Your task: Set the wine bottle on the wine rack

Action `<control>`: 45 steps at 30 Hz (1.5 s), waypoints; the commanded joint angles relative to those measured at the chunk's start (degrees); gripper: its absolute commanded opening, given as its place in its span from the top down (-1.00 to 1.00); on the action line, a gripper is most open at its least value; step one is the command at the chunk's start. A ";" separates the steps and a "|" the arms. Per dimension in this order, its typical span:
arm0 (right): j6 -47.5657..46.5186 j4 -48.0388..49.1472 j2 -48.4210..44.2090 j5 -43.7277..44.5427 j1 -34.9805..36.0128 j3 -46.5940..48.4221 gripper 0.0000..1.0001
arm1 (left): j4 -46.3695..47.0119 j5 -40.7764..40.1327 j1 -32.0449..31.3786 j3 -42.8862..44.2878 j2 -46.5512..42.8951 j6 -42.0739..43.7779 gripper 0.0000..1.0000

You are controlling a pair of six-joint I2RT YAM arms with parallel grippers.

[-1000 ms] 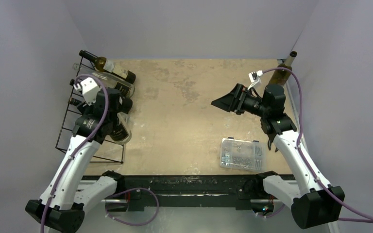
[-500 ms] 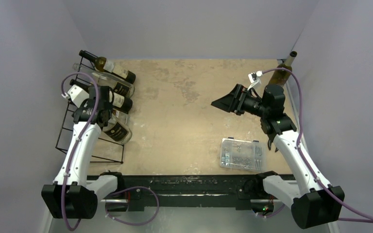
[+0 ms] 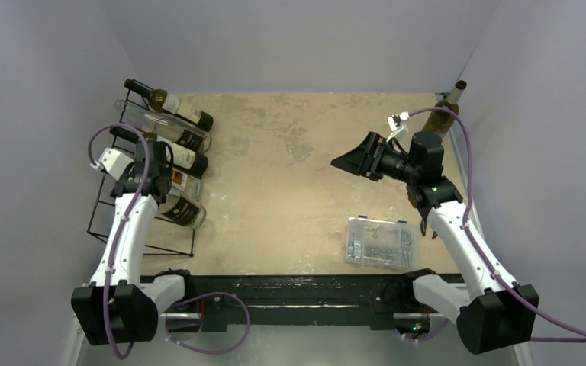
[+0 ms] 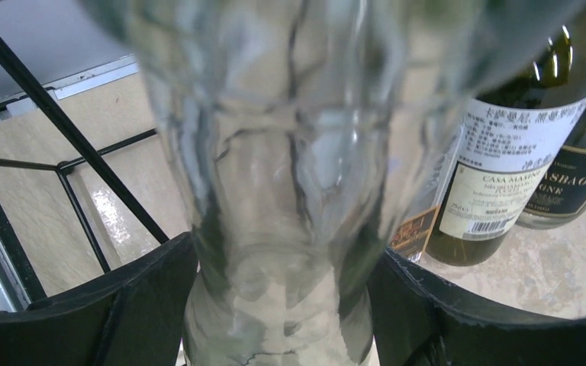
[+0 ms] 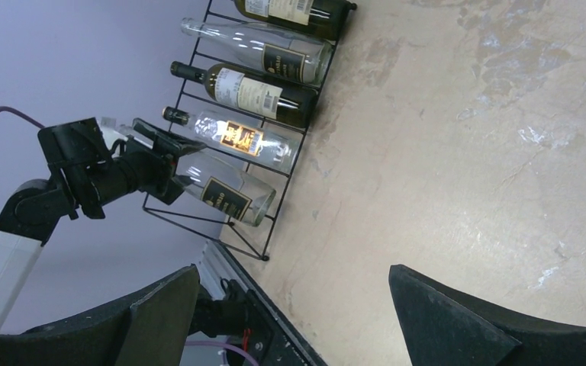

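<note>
The black wire wine rack (image 3: 99, 221) stands at the table's left and holds several bottles lying slanted. My left gripper (image 3: 155, 187) is shut on the body of a clear wine bottle (image 3: 185, 211) that lies in the rack's nearest slot. In the left wrist view my gripper (image 4: 282, 305) has its black fingers (image 4: 145, 297) pressed on both sides of the clear glass (image 4: 275, 152). The right wrist view shows the same bottle (image 5: 225, 197) with its base at the rack's table-side edge. My right gripper (image 3: 349, 162) is open and empty above the table's middle right, and it also shows in the right wrist view (image 5: 290, 278).
A green bottle (image 3: 447, 113) stands upright in the far right corner behind the right arm. A clear plastic box (image 3: 380, 242) of small parts lies near the front right. Labelled bottles (image 4: 503, 175) lie right beside the held one.
My left arm has moved down and slightly to the left. The held bottle has been lowered into its slot. The right arm has barely moved.
</note>
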 commanded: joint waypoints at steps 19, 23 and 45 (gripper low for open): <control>-0.51 2.51 0.42 -0.51 0.16 -1.94 -0.98 | 5.12 3.58 7.97 1.65 3.23 -7.06 1.00; -0.66 2.43 -0.02 -0.51 0.13 -2.35 -0.98 | 4.24 2.28 7.97 1.06 2.56 -7.93 0.92; -0.93 0.73 -2.03 0.08 0.15 -2.51 -0.98 | 1.21 4.67 9.39 -0.54 2.46 -11.11 -0.04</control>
